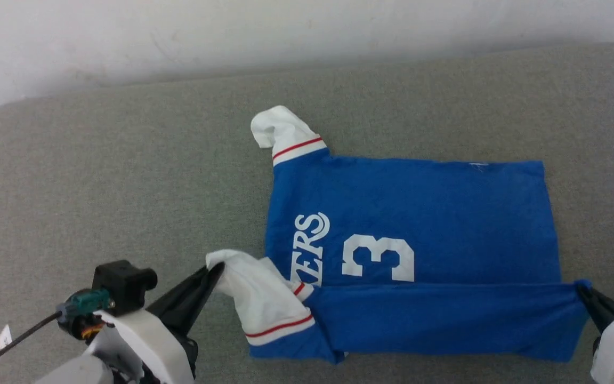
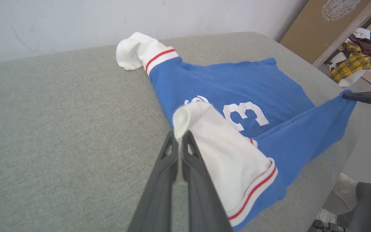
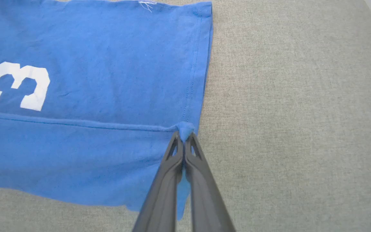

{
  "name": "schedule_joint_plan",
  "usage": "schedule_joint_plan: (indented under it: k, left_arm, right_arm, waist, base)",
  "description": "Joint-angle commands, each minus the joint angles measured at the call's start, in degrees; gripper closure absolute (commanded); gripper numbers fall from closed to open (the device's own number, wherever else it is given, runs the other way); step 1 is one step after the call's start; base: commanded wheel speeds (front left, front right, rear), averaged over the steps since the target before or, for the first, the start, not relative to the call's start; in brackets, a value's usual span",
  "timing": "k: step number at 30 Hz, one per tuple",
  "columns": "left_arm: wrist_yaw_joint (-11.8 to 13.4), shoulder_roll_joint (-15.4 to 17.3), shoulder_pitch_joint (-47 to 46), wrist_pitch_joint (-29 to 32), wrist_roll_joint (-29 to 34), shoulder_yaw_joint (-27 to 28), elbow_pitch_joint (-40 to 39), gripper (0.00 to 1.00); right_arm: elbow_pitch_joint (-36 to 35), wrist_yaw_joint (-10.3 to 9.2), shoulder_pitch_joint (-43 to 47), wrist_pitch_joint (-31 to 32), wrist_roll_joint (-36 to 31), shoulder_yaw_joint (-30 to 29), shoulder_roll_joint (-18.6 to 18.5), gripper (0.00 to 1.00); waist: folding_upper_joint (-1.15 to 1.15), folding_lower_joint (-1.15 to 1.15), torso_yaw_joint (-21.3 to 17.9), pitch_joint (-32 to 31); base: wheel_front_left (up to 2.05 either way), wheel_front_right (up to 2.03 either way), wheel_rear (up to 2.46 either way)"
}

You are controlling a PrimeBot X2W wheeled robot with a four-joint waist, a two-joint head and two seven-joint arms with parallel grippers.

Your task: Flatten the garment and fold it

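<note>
The garment [image 1: 419, 213] is a royal-blue jersey with white sleeves and a white number 3, lying sideways on the grey cushion. Its near side is lifted and folded over toward the middle, forming a long blue flap [image 1: 445, 314]. My left gripper [image 1: 216, 272] is shut on the tip of the near white sleeve [image 2: 224, 158], pinched between the dark fingers [image 2: 172, 154]. My right gripper [image 1: 581, 290] is shut on the blue hem corner [image 3: 185, 128] at the garment's right end. The far sleeve [image 1: 283, 130] lies bunched on the cushion.
The grey cushion [image 1: 99, 186] spreads wide around the garment, with a pale wall [image 1: 179, 32] behind it. In the left wrist view, a brown board [image 2: 324, 22] and a pile of clothes [image 2: 356, 54] sit on the floor beyond the cushion's edge.
</note>
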Motion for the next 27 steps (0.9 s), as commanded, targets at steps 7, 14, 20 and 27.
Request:
schedule_joint_plan:
  k: [7, 14, 20, 27]
  left_arm:
    - [-3.7, -3.7, -7.2, -1.4, 1.8, 1.1, 5.8, 1.0]
    - [-7.2, -8.1, -11.0, 0.3, 2.6, -1.5, 14.0, 1.0]
    - [-9.3, -11.9, -13.2, 2.1, 2.7, -3.7, 22.0, 0.79]
    - [-9.6, -14.9, -12.9, -1.0, 0.3, -2.1, 25.2, 0.0]
  right_arm:
    - [4.8, -0.04, -8.7, -3.0, -1.6, 1.4, -2.1, 1.0]
    - [10.8, -0.04, -13.9, -2.7, -1.5, 6.1, -2.4, 1.0]
    - [16.3, -0.04, -16.5, -3.2, -0.5, 8.4, -1.9, 1.0]
    - [18.3, -0.04, -16.7, -5.8, 0.5, 8.6, -2.1, 0.0]
  waist:
    - [-0.01, -0.01, -2.0, 8.2]
    - [-0.01, -0.01, -1.7, 11.2]
    - [-0.01, -0.01, -1.1, 11.2]
    - [-0.01, -0.01, -0.7, 8.5]
  base:
    - [0.0, 0.0, 0.0]
    - [0.0, 0.0, 0.0]
    - [0.0, 0.0, 0.0]
    - [0.0, 0.0, 0.0]
